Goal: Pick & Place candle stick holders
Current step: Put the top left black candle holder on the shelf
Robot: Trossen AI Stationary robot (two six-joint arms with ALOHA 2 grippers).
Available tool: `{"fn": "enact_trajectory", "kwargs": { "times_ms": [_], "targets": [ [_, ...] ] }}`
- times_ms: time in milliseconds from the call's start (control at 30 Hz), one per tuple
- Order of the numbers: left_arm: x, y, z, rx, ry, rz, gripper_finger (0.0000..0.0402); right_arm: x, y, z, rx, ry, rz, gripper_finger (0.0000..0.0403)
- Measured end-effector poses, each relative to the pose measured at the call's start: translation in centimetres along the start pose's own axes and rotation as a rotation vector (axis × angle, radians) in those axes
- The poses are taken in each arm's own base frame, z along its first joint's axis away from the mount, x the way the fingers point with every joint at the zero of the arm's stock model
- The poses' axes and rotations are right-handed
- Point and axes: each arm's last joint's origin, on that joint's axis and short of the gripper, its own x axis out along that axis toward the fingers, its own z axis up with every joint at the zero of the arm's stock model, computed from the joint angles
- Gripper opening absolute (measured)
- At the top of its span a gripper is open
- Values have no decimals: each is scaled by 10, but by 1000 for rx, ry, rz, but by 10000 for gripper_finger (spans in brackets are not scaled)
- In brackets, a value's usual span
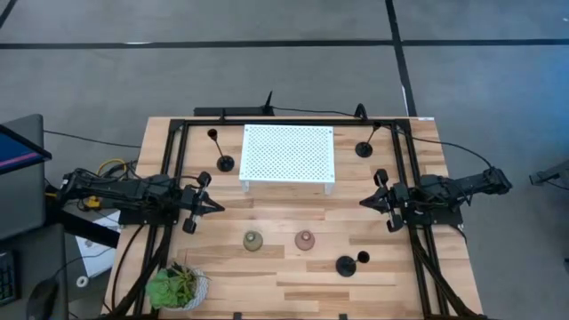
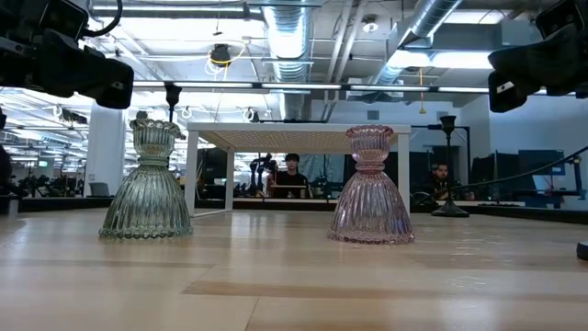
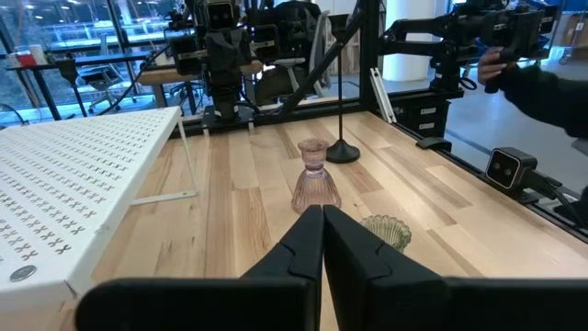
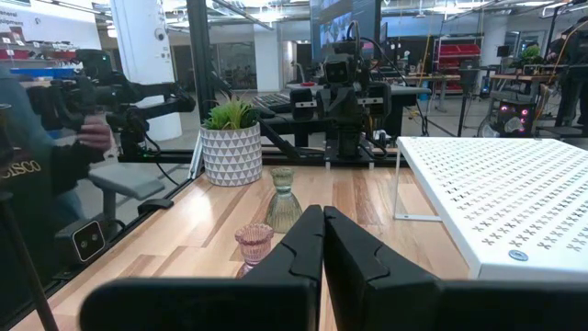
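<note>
Both arms wait, jaws closed and empty, over the surface (image 1: 293,267); next, reach the pink candle holder (image 1: 305,240).

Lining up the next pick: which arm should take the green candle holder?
Left, probably. The green candle holder sits nearer the left gripper, just inward and toward the near edge. The right gripper is farther off, past the pink candle holder. Both grippers are shut and empty.

The left gripper (image 3: 322,241) is holding its fingers pressed together, nothing between them. The pink holder (image 3: 315,176) is standing at twelve o'clock, the olive-green holder (image 3: 390,232) at two, just beside.
</note>
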Motion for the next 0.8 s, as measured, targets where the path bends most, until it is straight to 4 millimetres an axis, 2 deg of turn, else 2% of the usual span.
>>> {"fn": "enact_trajectory", "kwargs": {
  "times_ms": [800],
  "targets": [
    [0, 1, 2, -10, -17, 21, 11, 0, 0, 0, 0, 0, 0, 1]
  ]
}}
